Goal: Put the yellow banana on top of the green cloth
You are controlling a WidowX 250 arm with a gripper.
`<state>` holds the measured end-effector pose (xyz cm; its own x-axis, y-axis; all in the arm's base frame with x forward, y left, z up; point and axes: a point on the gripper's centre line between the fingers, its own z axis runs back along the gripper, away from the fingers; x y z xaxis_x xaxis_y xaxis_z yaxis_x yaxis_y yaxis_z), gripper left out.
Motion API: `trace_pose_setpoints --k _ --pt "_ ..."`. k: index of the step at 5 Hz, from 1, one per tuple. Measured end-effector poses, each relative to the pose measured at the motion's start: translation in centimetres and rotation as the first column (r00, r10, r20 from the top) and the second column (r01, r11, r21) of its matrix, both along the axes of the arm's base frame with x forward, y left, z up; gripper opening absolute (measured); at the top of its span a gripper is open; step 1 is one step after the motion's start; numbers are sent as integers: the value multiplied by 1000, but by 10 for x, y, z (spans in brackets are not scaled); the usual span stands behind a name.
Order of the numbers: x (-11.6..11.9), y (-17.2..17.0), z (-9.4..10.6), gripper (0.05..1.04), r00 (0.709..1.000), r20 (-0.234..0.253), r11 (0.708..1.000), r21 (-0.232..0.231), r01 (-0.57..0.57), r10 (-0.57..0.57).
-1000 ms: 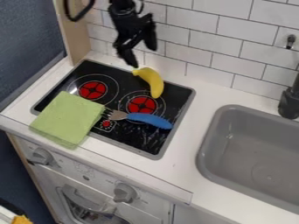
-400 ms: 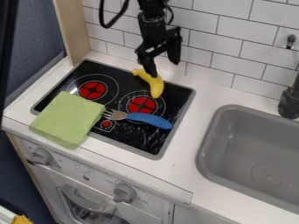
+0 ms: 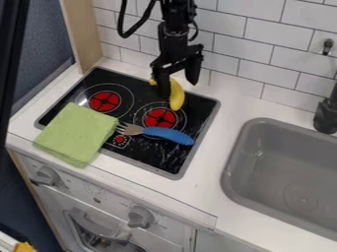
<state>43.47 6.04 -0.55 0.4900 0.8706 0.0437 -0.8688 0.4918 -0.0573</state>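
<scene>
- Hangs down as a black gripper (image 3: 178,89) at the back, with jaws spread open around the yellow banana (image 3: 176,97).
- Lies, as that banana, on the back of the stovetop (image 3: 199,109), apart from the green cloth (image 3: 76,132).
- Rests, as cloth, across the stovetop's edge.
- Sits beside it as a blue-handled fork (image 3: 168,134).
</scene>
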Motion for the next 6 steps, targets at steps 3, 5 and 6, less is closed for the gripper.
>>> trace_pose_setpoints --k 3,5,6 --pt "-25 23 -25 659 997 -27 997 22 -68 69" --pt "-26 24 -22 580 996 -12 996 29 -89 89" --pt "-28 24 -15 580 996 5 995 35 -90 90"
